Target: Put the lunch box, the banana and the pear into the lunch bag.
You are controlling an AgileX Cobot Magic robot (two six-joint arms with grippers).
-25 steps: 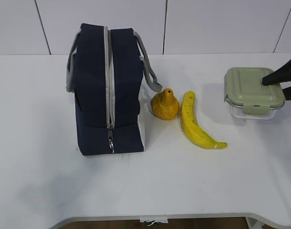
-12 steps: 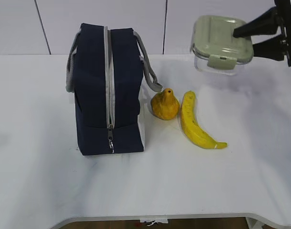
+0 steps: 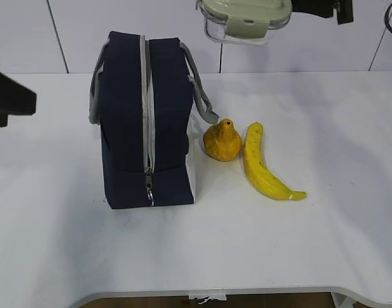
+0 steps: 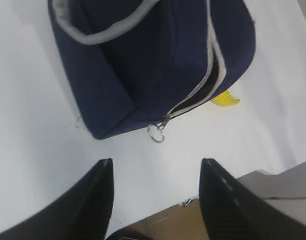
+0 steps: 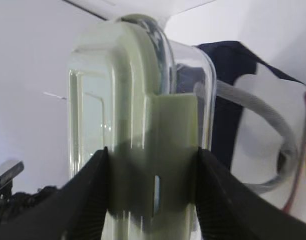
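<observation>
The navy lunch bag (image 3: 146, 119) stands on the white table with its grey zipper (image 3: 145, 109) open; the left wrist view shows the bag (image 4: 158, 60) with a gap along the zipper and a ring pull (image 4: 156, 133). The pear (image 3: 222, 140) and the banana (image 3: 266, 168) lie right of the bag. My right gripper (image 5: 151, 165) is shut on the sage-lidded lunch box (image 5: 137, 115) and holds it high above the table, up and right of the bag, at the top edge of the exterior view (image 3: 246, 16). My left gripper (image 4: 157, 172) is open and empty, high above the table, left of the bag.
The white table (image 3: 298, 244) has bare surface in front and to the right of the fruit. Its front edge (image 3: 202, 294) runs along the bottom. A white panelled wall stands behind. A dark part of my left arm (image 3: 8, 96) shows at the left edge.
My right gripper has lifted the lunch box from the table's right side and carried it up and left toward the bag. My left arm has entered at the left edge.
</observation>
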